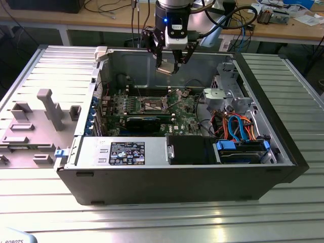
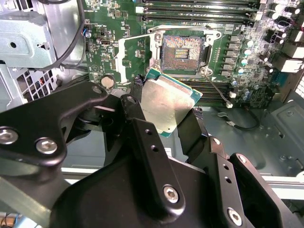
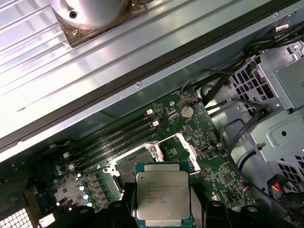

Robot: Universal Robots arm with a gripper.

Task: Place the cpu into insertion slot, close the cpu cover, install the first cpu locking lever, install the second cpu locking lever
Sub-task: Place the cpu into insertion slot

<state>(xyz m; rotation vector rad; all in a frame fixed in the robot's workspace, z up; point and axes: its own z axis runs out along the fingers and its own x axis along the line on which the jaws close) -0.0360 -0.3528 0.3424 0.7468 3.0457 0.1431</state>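
Your gripper (image 2: 166,110) is clamped on the cpu (image 2: 168,100), gripping it by two opposite edges above the motherboard (image 2: 114,19) inside the open computer case (image 1: 177,182). You see the insertion slot (image 2: 183,50) uncovered on the board below, its cpu cover (image 2: 122,59) swung open.

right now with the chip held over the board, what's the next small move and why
Probably lower the flat silver-topped square cpu toward the square metal-rimmed socket: the gripper is shut on it, clear above the green circuit board, and the socket sits bare.
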